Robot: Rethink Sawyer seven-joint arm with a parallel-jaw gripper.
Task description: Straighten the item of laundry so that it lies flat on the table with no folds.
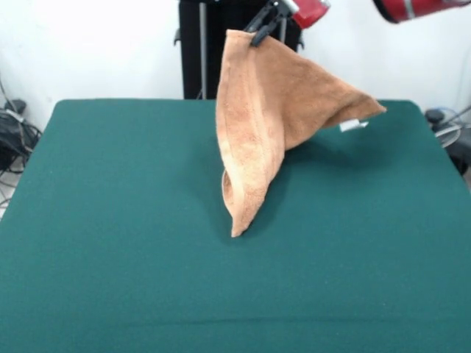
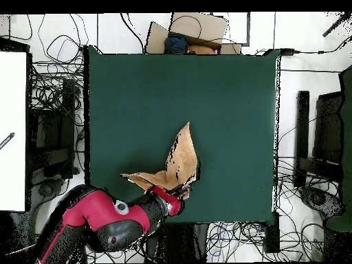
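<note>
The red and black arm [image 2: 103, 221] reaches in over one worktop edge, its gripper [image 1: 263, 28] pinching the top corner of the orange-tan terry towel [image 1: 265, 110] high above the dark green felt worktop [image 1: 110, 220]. The towel hangs in a folded, tent-like cone, its lowest tip touching the worktop near the middle, a small white tag [image 1: 352, 125] dangling from the raised side corner.

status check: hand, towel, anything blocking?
Hand shut on towel corner, lifted high. Towel hangs folded, low tip touching table. Nothing in the way.
</note>
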